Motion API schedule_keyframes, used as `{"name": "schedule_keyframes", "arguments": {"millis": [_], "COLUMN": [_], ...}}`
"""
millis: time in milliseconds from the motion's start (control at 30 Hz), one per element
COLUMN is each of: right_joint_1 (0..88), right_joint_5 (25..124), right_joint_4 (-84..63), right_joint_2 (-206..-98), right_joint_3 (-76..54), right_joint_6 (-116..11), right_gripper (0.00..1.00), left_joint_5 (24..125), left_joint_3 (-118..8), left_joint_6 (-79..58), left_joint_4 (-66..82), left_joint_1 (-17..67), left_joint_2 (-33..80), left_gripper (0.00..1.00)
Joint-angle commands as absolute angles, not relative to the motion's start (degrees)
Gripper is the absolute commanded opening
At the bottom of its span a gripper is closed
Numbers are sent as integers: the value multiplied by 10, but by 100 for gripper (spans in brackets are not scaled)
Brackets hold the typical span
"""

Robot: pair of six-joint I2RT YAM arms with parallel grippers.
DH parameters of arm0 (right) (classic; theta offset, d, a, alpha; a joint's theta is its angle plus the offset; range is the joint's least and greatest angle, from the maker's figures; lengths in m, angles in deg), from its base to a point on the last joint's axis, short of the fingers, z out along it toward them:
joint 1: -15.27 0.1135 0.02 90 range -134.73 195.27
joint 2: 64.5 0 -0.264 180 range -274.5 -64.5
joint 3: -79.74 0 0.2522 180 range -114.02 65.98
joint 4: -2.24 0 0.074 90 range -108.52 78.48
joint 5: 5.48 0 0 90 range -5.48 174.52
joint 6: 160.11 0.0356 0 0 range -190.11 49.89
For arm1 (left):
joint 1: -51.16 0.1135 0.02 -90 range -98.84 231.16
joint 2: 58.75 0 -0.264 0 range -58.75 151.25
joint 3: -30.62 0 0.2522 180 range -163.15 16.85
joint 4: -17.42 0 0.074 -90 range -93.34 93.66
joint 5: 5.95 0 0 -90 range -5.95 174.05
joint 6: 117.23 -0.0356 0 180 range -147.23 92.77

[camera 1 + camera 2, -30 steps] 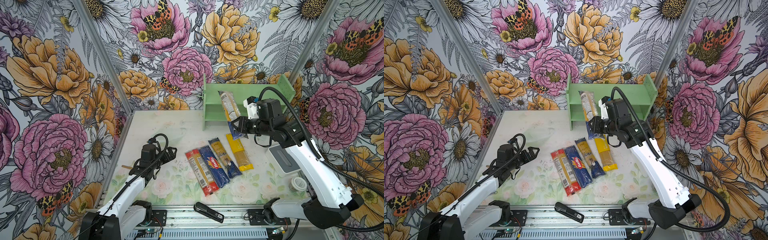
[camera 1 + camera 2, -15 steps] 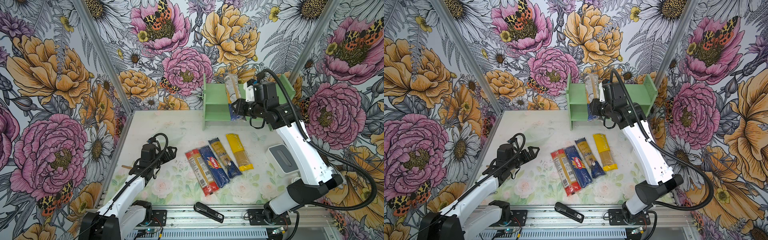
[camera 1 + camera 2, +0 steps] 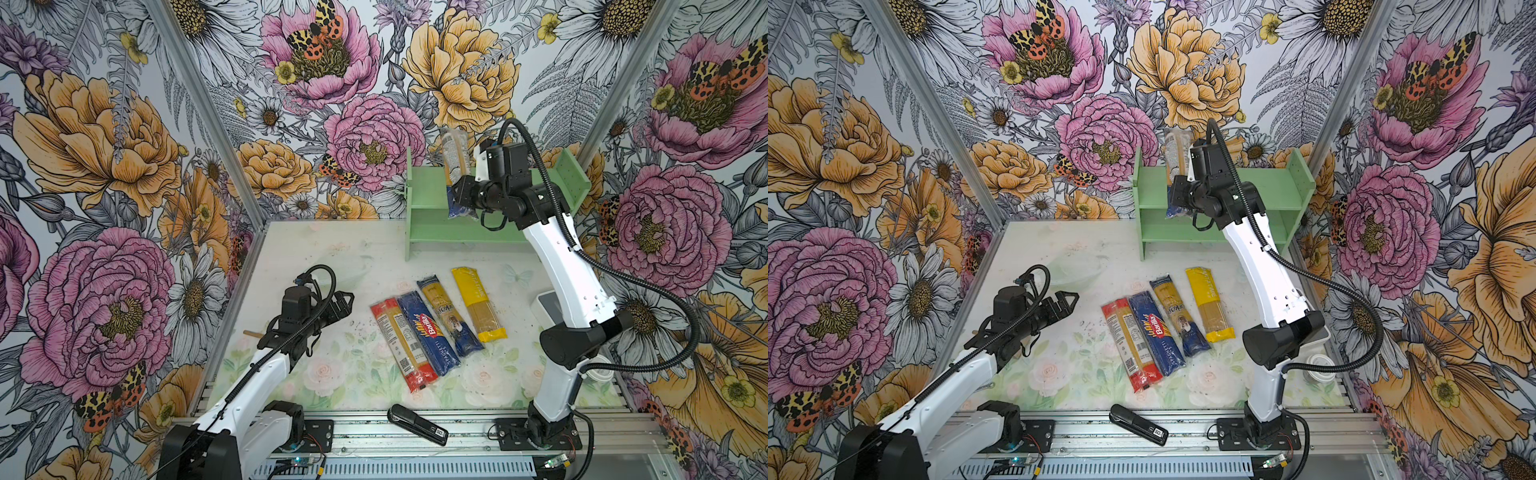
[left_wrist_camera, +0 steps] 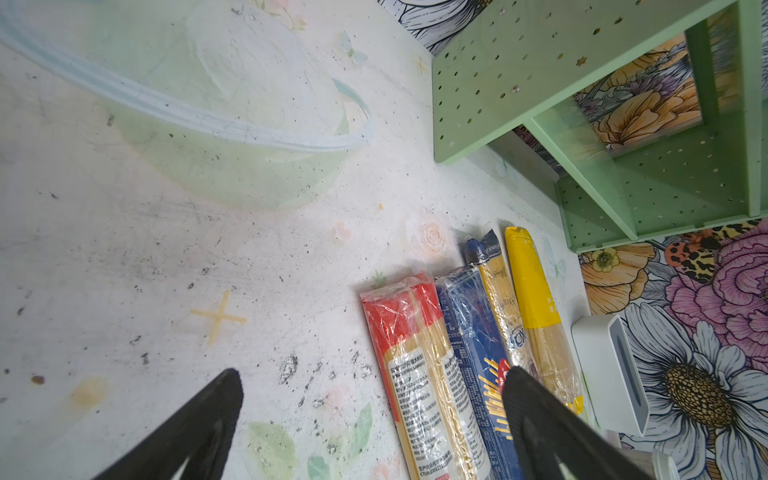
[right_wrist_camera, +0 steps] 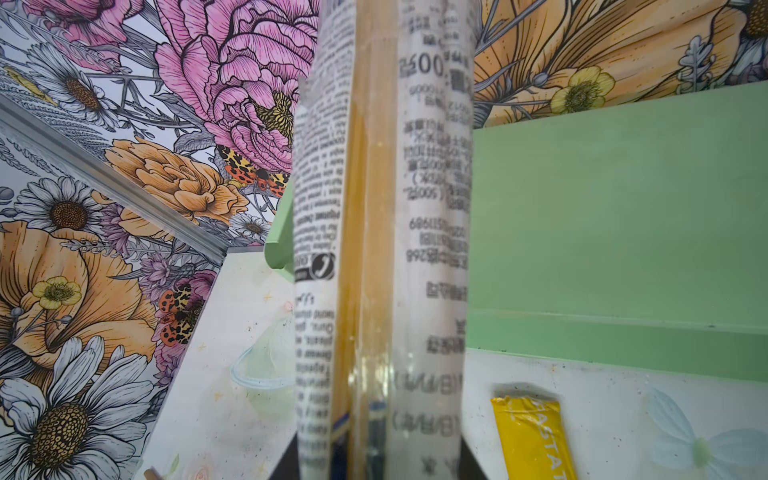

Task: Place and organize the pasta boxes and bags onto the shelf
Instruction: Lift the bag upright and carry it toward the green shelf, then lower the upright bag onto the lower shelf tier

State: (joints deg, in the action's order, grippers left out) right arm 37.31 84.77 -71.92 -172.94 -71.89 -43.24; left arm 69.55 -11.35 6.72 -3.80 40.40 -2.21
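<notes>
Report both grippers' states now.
Left gripper: open, empty.
Right gripper: shut on the clear spaghetti pack, at the shelf.

Cell walls, 3 panels: left wall (image 3: pixel 104 166), back wall (image 3: pixel 374 104), right wall (image 3: pixel 685 208). All papered w/ the same big floral print: pink peonies, orange blooms, white daisies, grey ferns, orange-black moths.

Alu corner posts (image 3: pixel 199 104) at both back corners, leaning outward in both top views.

Tabletop (image 3: pixel 316 249) off-white w/ faded rose + leaf print toward the front, scuffed, dark specks. I spot a small yellow cross mark (image 4: pixel 218 318) in left wrist view.

Alu rail (image 3: pixel 361 436) runs along the front edge.

Light even and soft, shadows faint.
</notes>
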Motion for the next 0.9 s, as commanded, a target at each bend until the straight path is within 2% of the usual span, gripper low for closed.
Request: {"name": "schedule_keyframes", "arguments": {"millis": [0, 267, 867], "right_joint_1": [368, 368, 368], "right_joint_5": [862, 881, 895], "right_joint_4": [-632, -627, -572], "right_joint_2": [-1744, -1817, -1871], "right_joint_3": [-785, -863, -866], "right_joint_6": [-444, -471, -485], "right_gripper": [0, 0, 0], "left_joint_5": [689, 684, 687], "left_joint_3": [-130, -132, -133], "left_joint_6": [55, 53, 53], "left_joint_4": [-34, -36, -39], "left_joint_1": [398, 398, 397], "left_joint_2": [-21, -26, -23], "left_gripper": [99, 99, 99]}}
